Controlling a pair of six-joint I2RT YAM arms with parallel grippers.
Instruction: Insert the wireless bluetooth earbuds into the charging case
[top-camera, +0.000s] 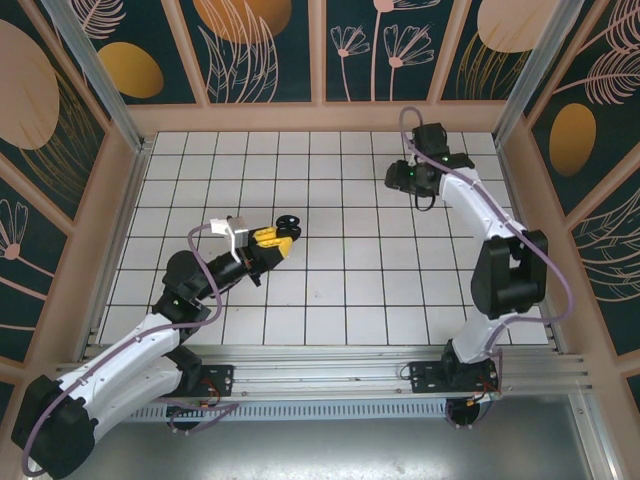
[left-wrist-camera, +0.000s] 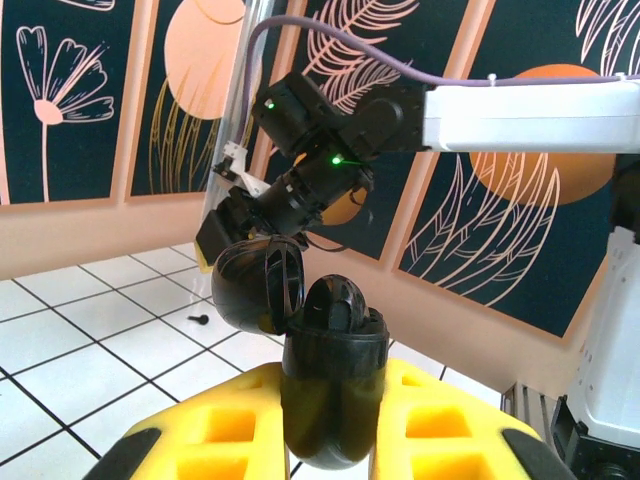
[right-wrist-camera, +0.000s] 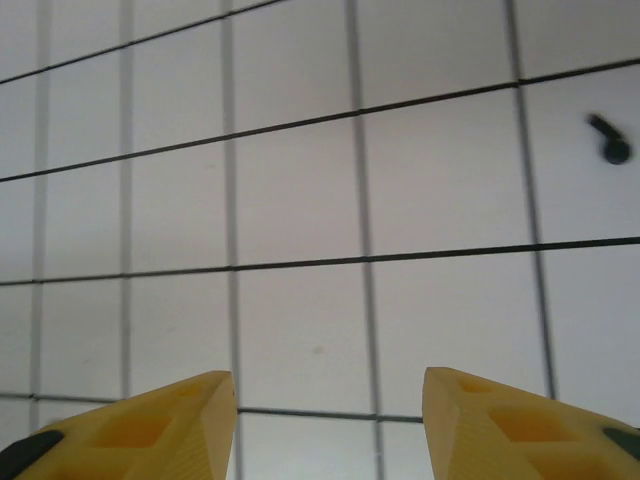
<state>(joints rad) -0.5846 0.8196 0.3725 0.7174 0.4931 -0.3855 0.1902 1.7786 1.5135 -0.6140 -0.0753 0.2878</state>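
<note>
Charging case (left-wrist-camera: 332, 372) sits pinched in our left gripper (top-camera: 277, 238); our right gripper (right-wrist-camera: 330, 400) hangs spread, black earbud (right-wrist-camera: 610, 146) at upper right.

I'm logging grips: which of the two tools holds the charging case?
The left tool, shut on the open black charging case; the right tool stands open over the tiles, holding nothing.

This looks like a robotics lab test cell: a white gridded tabletop (top-camera: 330, 290) boxed in by leaf-patterned panels (top-camera: 265, 50), with a left arm (top-camera: 120, 365) and a right arm (top-camera: 500, 270) bolted to a metal rail (top-camera: 330, 375).
</note>
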